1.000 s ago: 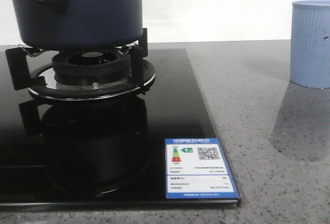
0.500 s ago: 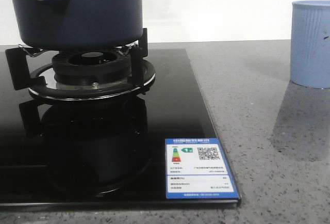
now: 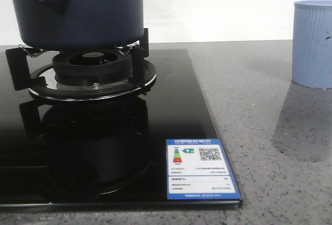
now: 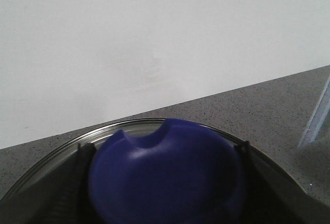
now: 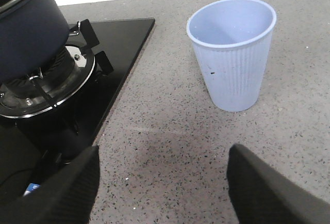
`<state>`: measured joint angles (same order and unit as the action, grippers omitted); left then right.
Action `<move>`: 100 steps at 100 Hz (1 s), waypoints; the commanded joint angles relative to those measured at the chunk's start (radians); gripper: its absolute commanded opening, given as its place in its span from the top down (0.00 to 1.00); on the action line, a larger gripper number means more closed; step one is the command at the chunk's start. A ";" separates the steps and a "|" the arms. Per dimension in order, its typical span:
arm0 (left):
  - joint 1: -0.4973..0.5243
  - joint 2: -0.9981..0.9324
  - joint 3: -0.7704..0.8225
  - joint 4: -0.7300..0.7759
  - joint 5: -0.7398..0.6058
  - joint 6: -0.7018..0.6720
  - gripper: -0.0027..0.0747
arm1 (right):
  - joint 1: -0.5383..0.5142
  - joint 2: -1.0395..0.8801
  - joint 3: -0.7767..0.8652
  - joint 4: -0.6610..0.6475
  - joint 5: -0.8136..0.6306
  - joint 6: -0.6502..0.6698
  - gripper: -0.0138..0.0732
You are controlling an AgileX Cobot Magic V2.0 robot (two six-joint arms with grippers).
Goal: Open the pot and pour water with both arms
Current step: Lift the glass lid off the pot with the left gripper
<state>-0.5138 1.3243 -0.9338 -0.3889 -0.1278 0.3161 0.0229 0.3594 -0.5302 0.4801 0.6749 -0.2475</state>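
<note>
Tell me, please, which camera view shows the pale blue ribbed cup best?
The right wrist view: the cup appears whole, upright on the grey counter, its open mouth visible. The front view crops it at the right edge. The left wrist view shows only a pale sliver that may be its side.

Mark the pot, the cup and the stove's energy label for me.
pot (image 3: 88, 12), front view, on its navy side wall.
cup (image 5: 234, 74), right wrist view, on its ribbed outer wall.
energy label (image 3: 199, 169), front view, at the sticker's middle.
</note>
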 commanded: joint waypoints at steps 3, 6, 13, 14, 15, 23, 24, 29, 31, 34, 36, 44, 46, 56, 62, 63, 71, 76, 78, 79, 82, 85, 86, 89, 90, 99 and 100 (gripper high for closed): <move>-0.008 -0.025 -0.036 0.007 -0.071 0.002 0.41 | 0.000 0.016 -0.035 0.023 -0.057 -0.015 0.30; -0.008 -0.025 -0.036 0.007 -0.071 0.002 0.42 | 0.000 0.016 -0.035 0.023 -0.057 -0.015 0.30; -0.008 -0.025 -0.036 0.007 -0.071 0.002 0.44 | 0.000 0.016 -0.035 0.023 -0.057 -0.015 0.30; -0.008 -0.025 -0.036 0.007 -0.071 0.002 0.44 | 0.000 0.016 -0.035 0.023 -0.057 -0.015 0.30; -0.008 -0.025 -0.036 0.007 -0.071 0.002 0.44 | 0.000 0.016 -0.035 0.023 -0.057 -0.015 0.30; -0.008 -0.028 -0.036 0.007 -0.071 0.002 0.45 | 0.000 0.016 -0.035 0.023 -0.057 -0.015 0.30; -0.008 -0.028 -0.036 0.007 -0.071 0.002 0.45 | 0.000 0.016 -0.035 0.023 -0.057 -0.015 0.30; -0.008 -0.030 -0.038 0.007 -0.071 0.002 0.45 | 0.000 0.016 -0.035 0.023 -0.057 -0.015 0.30; -0.008 -0.032 -0.038 0.007 -0.071 0.002 0.45 | 0.000 0.016 -0.035 0.023 -0.057 -0.015 0.30; -0.008 -0.037 -0.041 0.007 -0.071 0.002 0.45 | 0.000 0.016 -0.035 0.023 -0.057 -0.015 0.30; -0.008 -0.039 -0.041 0.007 -0.071 0.002 0.45 | 0.000 0.016 -0.035 0.023 -0.057 -0.015 0.30; -0.008 -0.063 -0.041 0.007 -0.071 0.002 0.45 | 0.000 0.016 -0.035 0.023 -0.057 -0.015 0.30; -0.008 -0.067 -0.041 0.007 -0.071 0.002 0.45 | 0.000 0.016 -0.035 0.023 -0.057 -0.015 0.30; -0.008 -0.099 -0.041 0.010 -0.073 0.002 0.45 | 0.000 0.016 -0.035 0.023 -0.059 -0.015 0.30; -0.006 -0.122 -0.041 0.013 -0.073 0.004 0.45 | 0.000 0.016 -0.035 0.023 -0.061 -0.015 0.30; -0.004 -0.125 -0.041 0.014 -0.073 0.004 0.45 | 0.000 0.016 -0.035 0.023 -0.061 -0.015 0.30; 0.014 -0.158 -0.041 0.019 -0.068 0.004 0.45 | 0.000 0.016 -0.031 0.021 -0.070 -0.017 0.30; 0.034 -0.179 -0.041 0.019 -0.063 0.004 0.45 | 0.000 0.016 -0.024 0.021 -0.083 -0.031 0.30; 0.040 -0.189 -0.041 0.019 -0.060 0.004 0.45 | 0.000 0.016 -0.022 0.021 -0.085 -0.038 0.30; 0.046 -0.192 -0.041 0.019 -0.060 0.004 0.45 | 0.000 0.016 -0.022 0.021 -0.088 -0.042 0.30; 0.059 -0.205 -0.041 0.019 -0.055 0.004 0.45 | 0.000 0.016 -0.014 0.021 -0.097 -0.056 0.30; 0.073 -0.222 -0.041 0.019 -0.047 0.004 0.45 | 0.000 0.016 -0.007 0.021 -0.112 -0.061 0.30; 0.083 -0.229 -0.041 0.019 -0.044 0.004 0.45 | 0.000 0.016 -0.005 0.021 -0.115 -0.061 0.30; 0.097 -0.243 -0.041 0.019 -0.037 0.004 0.45 | 0.000 0.016 0.005 0.021 -0.129 -0.061 0.30; 0.101 -0.246 -0.041 0.019 -0.033 0.004 0.45 | 0.000 0.016 0.007 0.021 -0.137 -0.061 0.30; 0.147 -0.289 -0.041 0.019 -0.016 0.004 0.45 | 0.000 0.016 0.044 0.021 -0.192 -0.061 0.30; 0.150 -0.292 -0.041 0.019 -0.016 0.004 0.45 | 0.000 0.016 0.047 0.021 -0.198 -0.061 0.30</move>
<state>-0.3981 1.0971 -0.9345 -0.3744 -0.0643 0.3161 0.0229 0.3594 -0.4852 0.4801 0.5974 -0.2897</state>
